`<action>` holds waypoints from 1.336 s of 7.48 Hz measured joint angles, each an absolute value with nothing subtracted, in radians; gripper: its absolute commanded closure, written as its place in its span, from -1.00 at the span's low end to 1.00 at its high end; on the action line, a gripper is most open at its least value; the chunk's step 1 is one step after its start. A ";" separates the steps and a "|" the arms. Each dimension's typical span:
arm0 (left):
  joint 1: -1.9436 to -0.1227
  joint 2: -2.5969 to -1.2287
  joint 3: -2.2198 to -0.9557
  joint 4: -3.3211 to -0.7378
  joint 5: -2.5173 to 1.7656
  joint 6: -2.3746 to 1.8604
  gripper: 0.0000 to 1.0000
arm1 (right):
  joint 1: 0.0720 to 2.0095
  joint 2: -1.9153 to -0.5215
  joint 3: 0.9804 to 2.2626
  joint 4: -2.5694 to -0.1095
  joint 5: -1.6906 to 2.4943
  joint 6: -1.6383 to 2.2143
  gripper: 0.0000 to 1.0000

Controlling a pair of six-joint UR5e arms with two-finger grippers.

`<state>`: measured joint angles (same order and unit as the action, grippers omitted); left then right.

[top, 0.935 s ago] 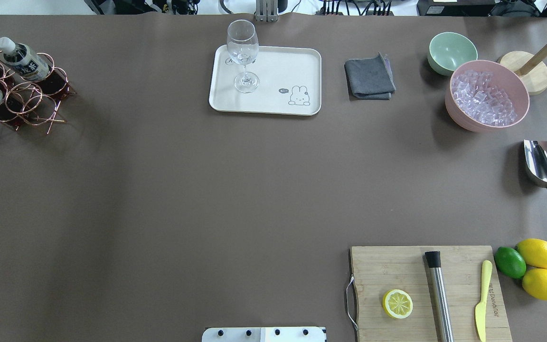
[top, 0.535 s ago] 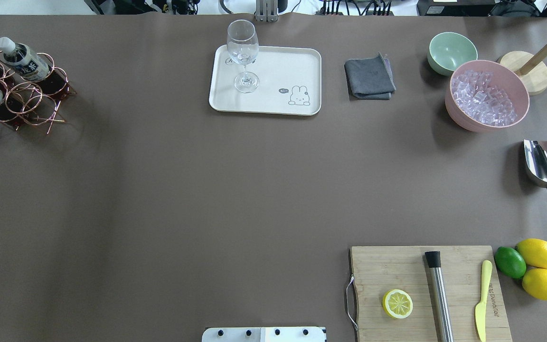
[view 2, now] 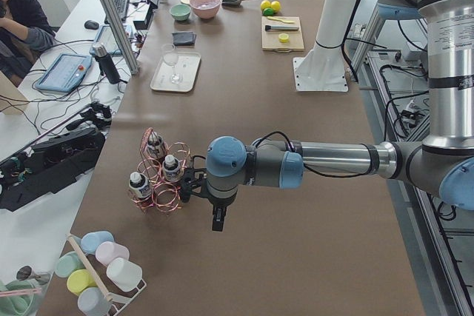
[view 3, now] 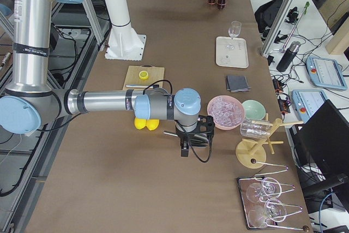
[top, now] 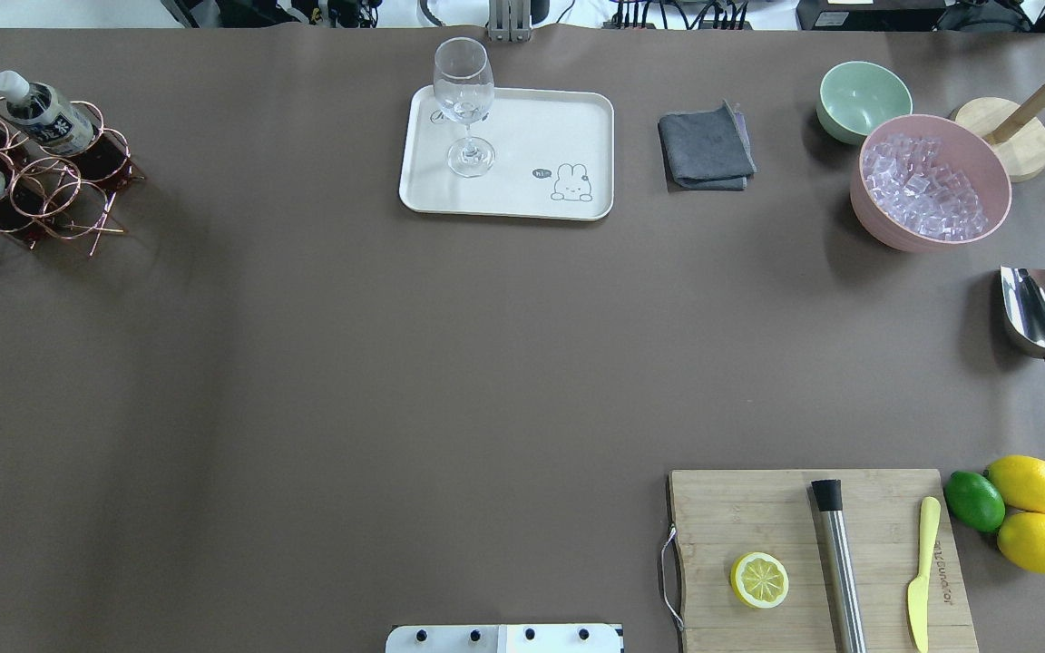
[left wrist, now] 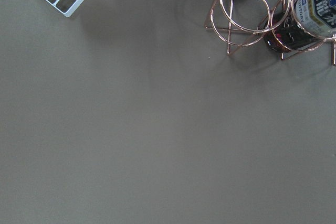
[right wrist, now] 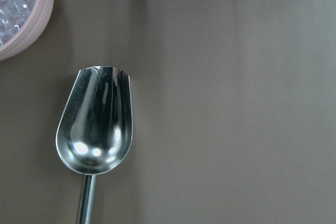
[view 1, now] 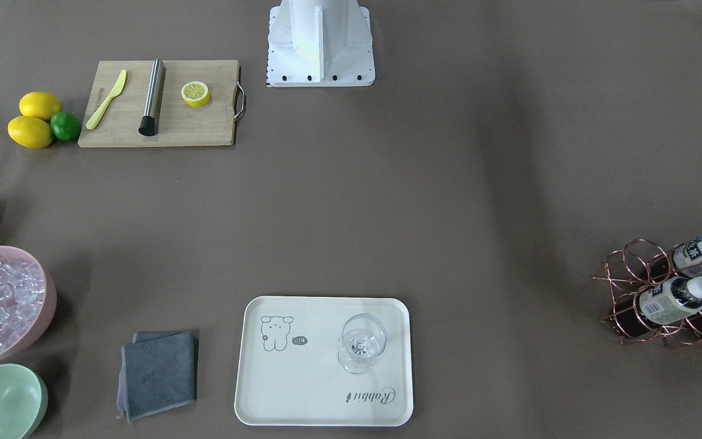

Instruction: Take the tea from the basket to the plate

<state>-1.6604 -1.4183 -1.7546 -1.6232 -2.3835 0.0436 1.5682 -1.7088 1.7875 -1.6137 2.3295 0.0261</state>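
only side view shows left arm [view 2: 326, 159] | overhead: tea [top: 46, 113] in basket [top: 69, 195]

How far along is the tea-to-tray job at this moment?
Nothing is done: the clear bottles of dark tea lie in the rose-gold wire rack, and the cream rectangular tray holds only a stemmed glass. In hand: the left gripper hangs beside the rack, off the bottles. Grasp, carry and placing remain.

In the overhead view the basket [top: 37, 168] stands at the desk's [top: 395, 363] far-left corner, with two, perhaps three, tea bottles [top: 46, 113] in it. The tray [top: 532, 127] lies mid-back, with a wine glass [top: 463, 86] on its left part.
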 measured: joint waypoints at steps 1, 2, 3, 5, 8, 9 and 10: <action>-1.660 -1.418 -1.756 -1.624 -2.384 0.043 -0.97 | 1.572 -1.709 1.785 -1.614 2.330 0.026 -1.00; -1.660 -1.418 -1.757 -1.624 -2.384 0.043 -0.97 | 1.575 -1.709 1.785 -1.614 2.330 0.026 -1.00; -1.660 -1.420 -1.757 -1.625 -2.384 0.043 -0.97 | 1.576 -1.708 1.784 -1.614 2.330 0.026 -1.00; -1.660 -1.427 -1.756 -1.624 -2.384 0.042 -0.97 | 1.579 -1.709 1.784 -1.614 2.330 0.026 -1.00; -1.660 -1.433 -1.769 -1.625 -2.386 0.052 -0.96 | 1.585 -1.709 1.785 -1.614 2.331 0.026 -1.00; -1.660 -1.434 -1.775 -1.625 -2.396 0.075 -0.96 | 1.586 -1.708 1.785 -1.614 2.331 0.026 -1.00; -1.660 -1.439 -1.779 -1.624 -2.403 0.117 -0.96 | 1.586 -1.708 1.785 -1.614 2.330 0.026 -1.00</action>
<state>-1.6603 -1.4390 -1.7794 -1.6241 -2.4033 0.1175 1.5860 -1.7084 1.7846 -1.6138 2.3304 0.0261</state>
